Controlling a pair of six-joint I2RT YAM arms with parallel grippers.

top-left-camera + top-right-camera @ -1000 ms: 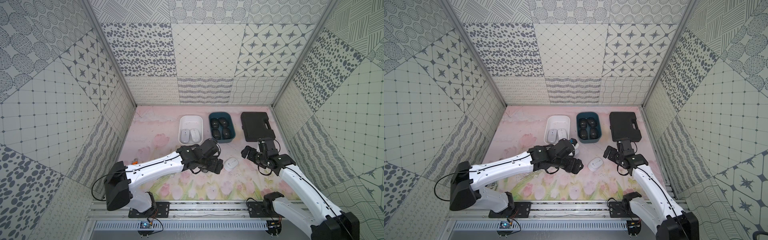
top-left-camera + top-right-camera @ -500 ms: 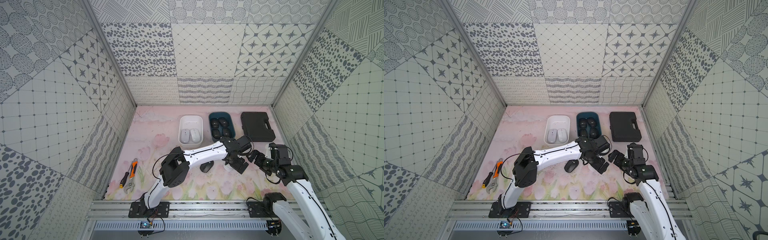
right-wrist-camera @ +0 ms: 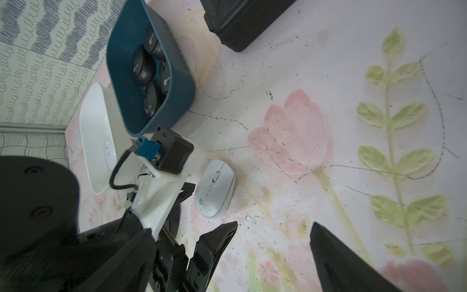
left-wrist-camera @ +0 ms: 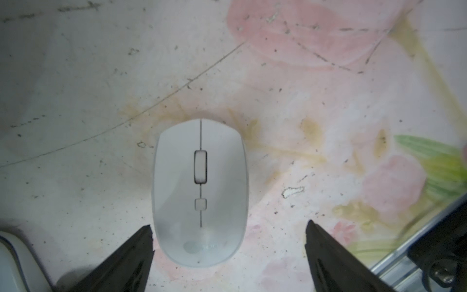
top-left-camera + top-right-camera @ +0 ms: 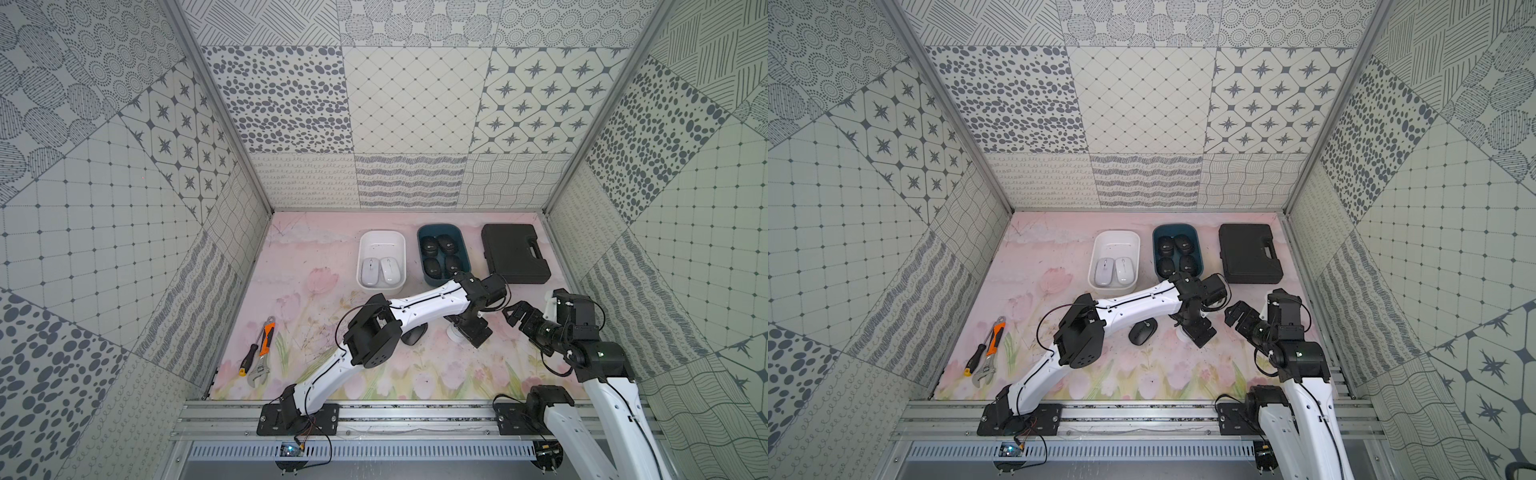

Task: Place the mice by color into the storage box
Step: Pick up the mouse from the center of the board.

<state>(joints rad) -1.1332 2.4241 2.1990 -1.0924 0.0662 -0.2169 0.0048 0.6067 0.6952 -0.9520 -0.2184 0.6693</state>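
The left tool (image 4: 228,226) hangs wide open and empty over the tail end of a white mouse (image 4: 201,192). One finger sits just beside the mouse's flank and the other stands well clear, so the straddle looks off-centre. The mouse lies flat on the table (image 5: 324,249), buttons up, right of centre and nearer the front edge than the teal tub (image 5: 440,226).

It is probably light and rigid, with a glossy domed shell that would slip out of a high pinch. The better hold is likely low across its long sides at the waist, once the tool is centred.

The right tool (image 3: 275,223) is also spread and empty, close by toward the right edge, and could crowd a lift. A black mouse (image 5: 1142,331) rests just beside the left forearm.

In the white tub (image 5: 381,249), two white mice (image 5: 380,271) fill the near end and the far half is bare. Four black mice (image 5: 440,253) fill the teal tub beside it. A black case (image 5: 515,253) sits near the far right corner and a wrench (image 5: 259,353) near the left edge, both out of the way.
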